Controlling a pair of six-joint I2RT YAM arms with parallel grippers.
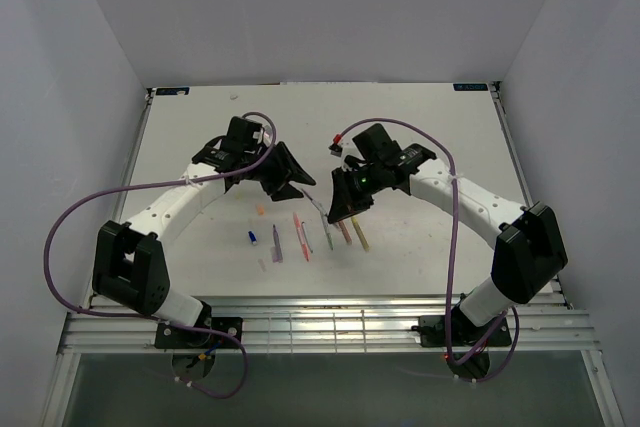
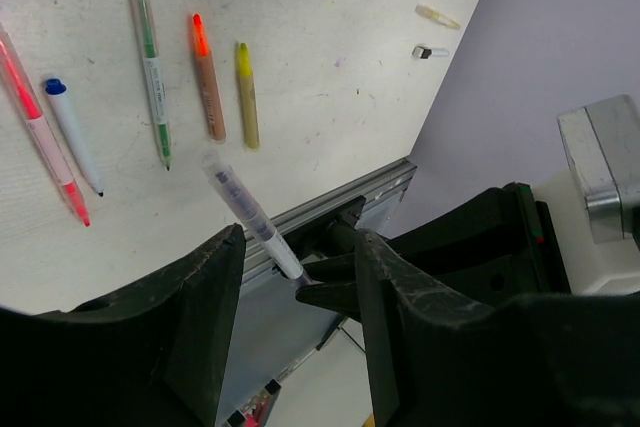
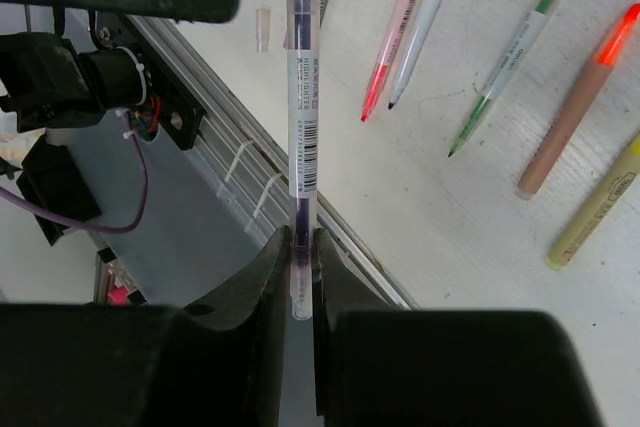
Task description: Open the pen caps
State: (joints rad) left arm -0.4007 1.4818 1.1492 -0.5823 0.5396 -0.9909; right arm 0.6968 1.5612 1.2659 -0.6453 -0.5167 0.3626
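Note:
My right gripper [image 3: 301,242] is shut on the tail end of a purple pen [image 3: 303,97], which it holds in the air above the middle of the table. The pen points away toward my left gripper [image 2: 300,237], whose jaws stand wide open around it without touching it. In the top view the left gripper [image 1: 290,185] and right gripper [image 1: 335,209] face each other closely. Loose pen caps lie on the table: a pale one [image 2: 438,17] and a small dark-ended one [image 2: 430,51], an orange one [image 1: 260,210] and a blue one [image 1: 253,237].
Pens lie in a row on the white table [image 2: 330,7]: red [image 2: 45,142], blue-tipped [image 2: 72,132], green [image 2: 150,67], orange [image 2: 207,82], yellow [image 2: 247,97]. A slatted metal rail [image 1: 330,325] runs along the table's near edge.

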